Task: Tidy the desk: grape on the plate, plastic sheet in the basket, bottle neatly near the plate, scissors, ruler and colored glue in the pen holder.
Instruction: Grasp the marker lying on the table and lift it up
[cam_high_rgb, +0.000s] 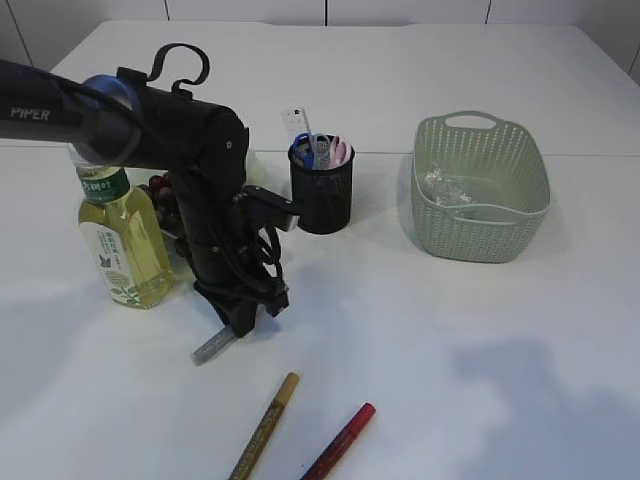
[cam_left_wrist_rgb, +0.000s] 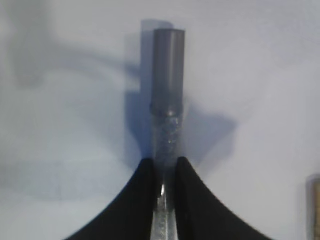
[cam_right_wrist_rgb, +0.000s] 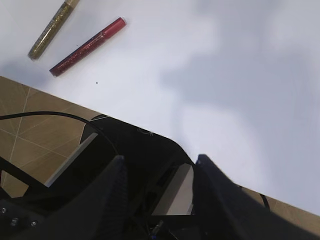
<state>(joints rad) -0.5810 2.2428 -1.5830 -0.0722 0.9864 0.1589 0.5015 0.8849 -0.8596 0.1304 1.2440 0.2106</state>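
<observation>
My left gripper (cam_high_rgb: 238, 322) is down at the table, shut on a silver glitter glue tube (cam_high_rgb: 212, 346); the tube with its grey cap shows between the jaws in the left wrist view (cam_left_wrist_rgb: 168, 90). A gold glue tube (cam_high_rgb: 266, 426) and a red glue tube (cam_high_rgb: 340, 441) lie at the front; both also show in the right wrist view, gold (cam_right_wrist_rgb: 50, 28) and red (cam_right_wrist_rgb: 88, 46). The black pen holder (cam_high_rgb: 322, 190) holds scissors (cam_high_rgb: 310, 150) and a ruler (cam_high_rgb: 296, 122). The bottle (cam_high_rgb: 128, 240) stands left, grapes (cam_high_rgb: 163, 196) behind it. My right gripper (cam_right_wrist_rgb: 159, 165) is open, off the table.
The green basket (cam_high_rgb: 480, 190) at the right holds a clear plastic sheet (cam_high_rgb: 445, 187). The left arm (cam_high_rgb: 150, 125) hides the plate. The table's front edge and the floor show in the right wrist view (cam_right_wrist_rgb: 30, 110).
</observation>
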